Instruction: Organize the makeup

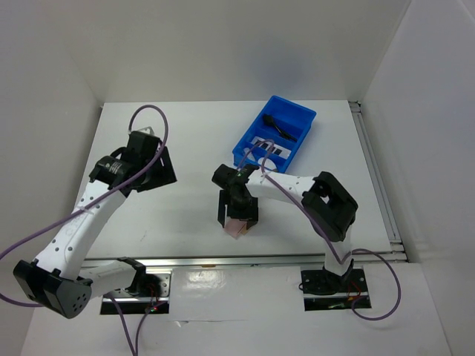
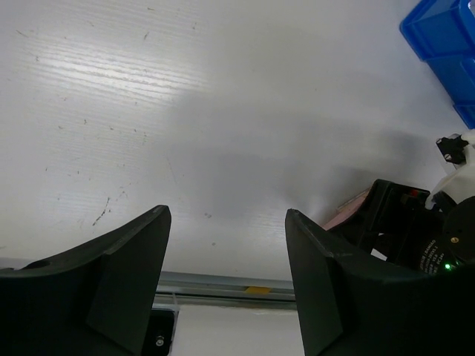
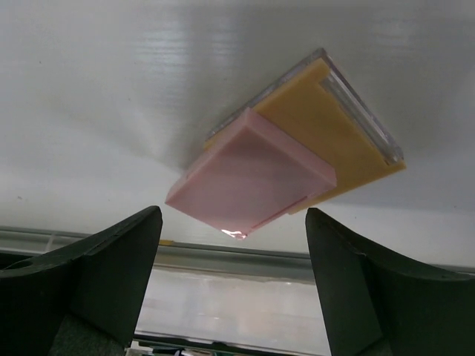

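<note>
A pink square pad (image 3: 256, 172) lies on a tan pad (image 3: 326, 133) in a clear case on the white table, near the front edge. My right gripper (image 3: 234, 245) hovers open over them, one jaw on each side of the pink pad's corner, not touching. In the top view the right gripper (image 1: 237, 211) stands over the pads (image 1: 237, 228). A pad edge (image 2: 349, 209) shows in the left wrist view beside the right gripper. My left gripper (image 1: 152, 169) is open and empty over bare table at the left. The blue tray (image 1: 256, 137) holds a black brush (image 1: 280, 130) and a dark palette with white label (image 1: 269, 147).
A metal rail (image 1: 245, 261) runs along the table's front edge, close in front of the pads. White walls enclose the table on the left, back and right. A rail (image 1: 375, 178) runs along the right side. Purple cables loop over both arms.
</note>
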